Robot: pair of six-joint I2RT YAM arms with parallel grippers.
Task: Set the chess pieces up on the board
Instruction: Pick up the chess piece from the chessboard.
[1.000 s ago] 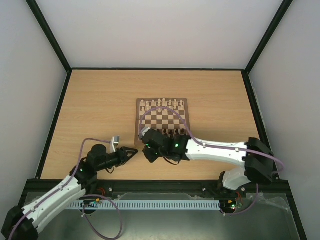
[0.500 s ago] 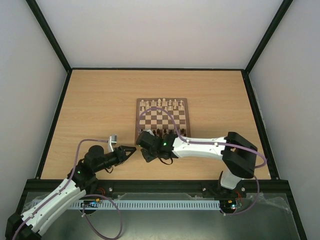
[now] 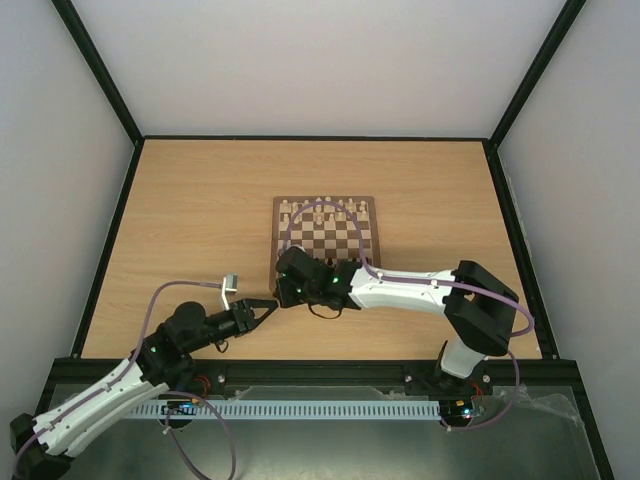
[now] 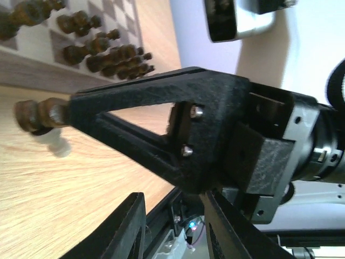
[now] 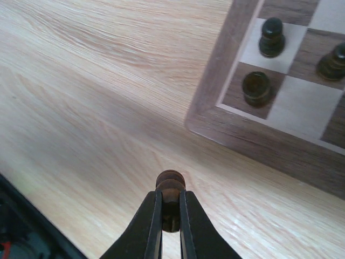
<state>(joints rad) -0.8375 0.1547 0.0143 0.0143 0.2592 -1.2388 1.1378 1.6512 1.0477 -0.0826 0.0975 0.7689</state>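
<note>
One dark pc is off the board (image 3: 322, 240) right now, in the right gripper, so the job looks mostly done but not finished. Pale chess pieces (image 3: 320, 208) stand along the far edge of the board, approx two rows; too small to count, so can't say if the set is complete. Dark pieces (image 4: 116, 56) are lined up on the near side. The right arm covers part of them in the top view, so any gaps there are hidden. Right gripper (image 5: 170, 200) is clenched on a dark piece (image 5: 170, 181), pinched at the very tips. It hangs over bare worktop (image 3: 190, 220) just off the board's near-left corner. The corner squares seen in the wrist view already carry dark pcs. Left gripper (image 4: 54, 114) sits near-left of the board, well off it, low over the worktop. It is open and empty, and both fingers show, apart, in its wrist view. Left to do, by my read: the held dark pc needs to go on whatever near-side square is free, and the pics don't show which one.
</note>
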